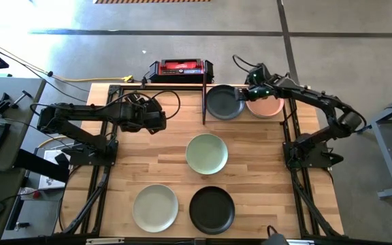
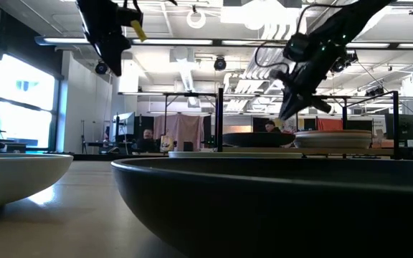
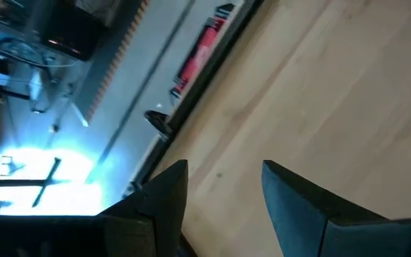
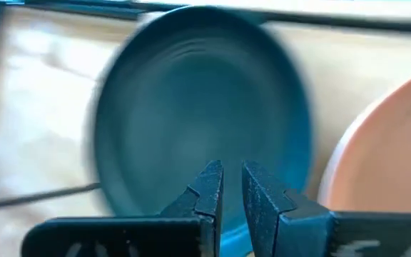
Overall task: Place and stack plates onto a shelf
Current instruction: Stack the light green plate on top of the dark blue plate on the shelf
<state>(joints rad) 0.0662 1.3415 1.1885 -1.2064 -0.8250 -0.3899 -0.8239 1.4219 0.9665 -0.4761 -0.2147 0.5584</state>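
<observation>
A dark plate (image 1: 223, 102) (image 4: 198, 107) lies flat on the shelf (image 4: 41, 143), just right of the shelf's upright black bar (image 1: 203, 99). Beside it sits a peach-pink stack (image 1: 267, 107) (image 2: 333, 140). My right gripper (image 1: 246, 92) (image 4: 232, 178) hangs over the dark plate's edge nearest the peach stack. Its fingers are all but shut, and in the low view (image 2: 287, 111) it stands above the plate (image 2: 253, 139). My left gripper (image 1: 160, 121) (image 3: 223, 178) is open and raised over bare tabletop left of the bar.
Three plates rest on the tabletop: a sage green one (image 1: 207, 154) at the middle, a pale one (image 1: 156, 208) and a black one (image 1: 211, 209) near the front edge. A red and black box (image 1: 180, 68) sits beyond the far edge. Black frame tubes run along both table sides.
</observation>
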